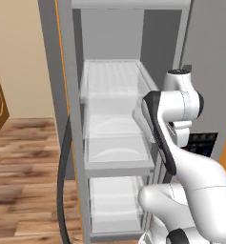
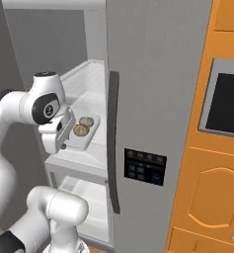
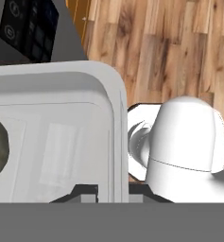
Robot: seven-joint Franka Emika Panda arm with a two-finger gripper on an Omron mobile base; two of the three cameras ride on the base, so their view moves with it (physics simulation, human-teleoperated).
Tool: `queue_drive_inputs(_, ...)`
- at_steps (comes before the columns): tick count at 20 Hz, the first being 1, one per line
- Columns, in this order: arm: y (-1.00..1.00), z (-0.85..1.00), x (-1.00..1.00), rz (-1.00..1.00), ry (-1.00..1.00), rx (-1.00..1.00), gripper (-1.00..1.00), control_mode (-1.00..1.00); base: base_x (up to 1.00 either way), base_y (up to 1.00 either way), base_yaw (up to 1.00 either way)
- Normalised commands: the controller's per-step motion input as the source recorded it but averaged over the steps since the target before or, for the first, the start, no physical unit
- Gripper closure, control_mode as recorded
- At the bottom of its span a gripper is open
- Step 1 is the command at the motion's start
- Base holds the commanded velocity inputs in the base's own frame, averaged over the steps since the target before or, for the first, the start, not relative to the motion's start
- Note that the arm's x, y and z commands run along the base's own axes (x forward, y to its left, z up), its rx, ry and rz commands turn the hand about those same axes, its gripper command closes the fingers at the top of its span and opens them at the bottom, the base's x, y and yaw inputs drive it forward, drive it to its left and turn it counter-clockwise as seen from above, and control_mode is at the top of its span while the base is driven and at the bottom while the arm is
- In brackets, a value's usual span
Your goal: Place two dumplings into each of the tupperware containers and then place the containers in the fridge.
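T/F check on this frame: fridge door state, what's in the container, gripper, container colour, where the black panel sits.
1. The fridge stands open, white shelves showing. True.
2. The tupperware container holds two dumplings. True.
3. The gripper is open and clear of the container. False: it is shut on the container's rim.
4. The container is dark grey. False: it is pale grey.
5. The black panel is on the orange cabinet. False: it is on the grey fridge door.

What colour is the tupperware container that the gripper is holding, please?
Pale grey, almost white; the tupperware container shows best in the hand view.
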Motion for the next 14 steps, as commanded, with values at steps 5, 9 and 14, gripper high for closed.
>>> queue_drive_inputs(5,0.0,0.0,0.0,0.0,0.0,0.0,1.0,1.0,0.14,0.32,0.09)
queue_drive_inputs(9,0.0,0.0,0.0,0.0,0.0,0.0,1.0,1.0,0.16,0.5,0.09)
queue_drive_inputs(14,0.0,0.0,0.0,0.0,0.0,0.0,1.0,1.0,0.35,0.26,0.02)
